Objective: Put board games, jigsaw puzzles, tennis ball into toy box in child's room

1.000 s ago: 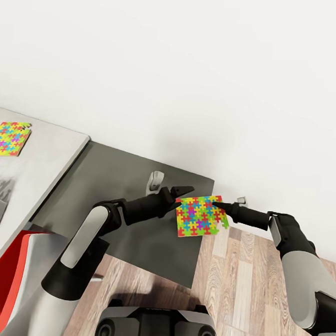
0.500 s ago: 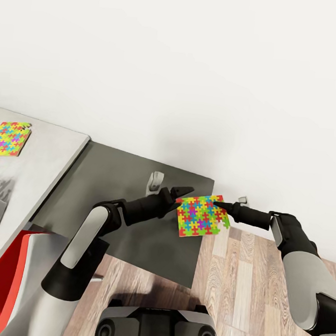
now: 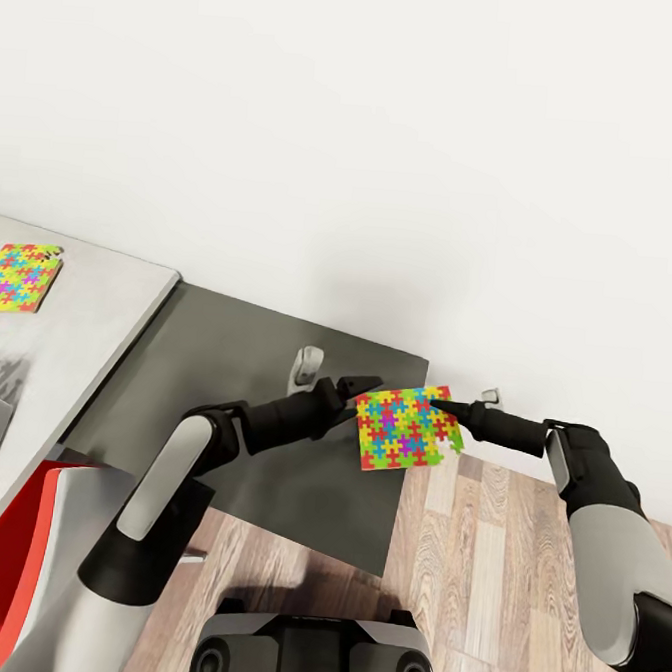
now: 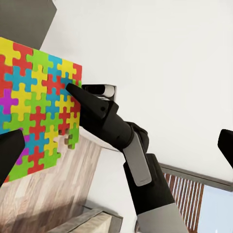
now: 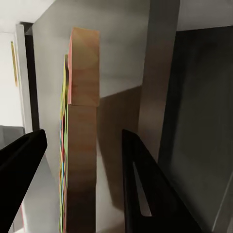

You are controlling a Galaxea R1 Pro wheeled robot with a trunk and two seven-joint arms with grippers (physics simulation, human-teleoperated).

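A colourful jigsaw puzzle (image 3: 410, 428) hangs in the air over the edge of a dark panel, with my right gripper (image 3: 439, 409) shut on its right edge. In the right wrist view the puzzle (image 5: 81, 145) stands edge-on between the two fingers (image 5: 145, 189). My left gripper (image 3: 360, 387) is open just to the left of the puzzle and apart from it; in the left wrist view its fingers (image 4: 10, 151) are spread wide, with the puzzle (image 4: 34, 102) off to the left. A second jigsaw puzzle (image 3: 17, 277) lies flat on the grey table (image 3: 97, 309) at far left.
A dark grey panel (image 3: 261, 411) lies below my arms, against the white wall (image 3: 391, 129). Wooden floor (image 3: 479, 587) shows to the right. A red object (image 3: 9, 564) sits at the lower left beside the table.
My left gripper has drawn back a little from the puzzle's left edge. The right gripper has carried the puzzle slightly right and up.
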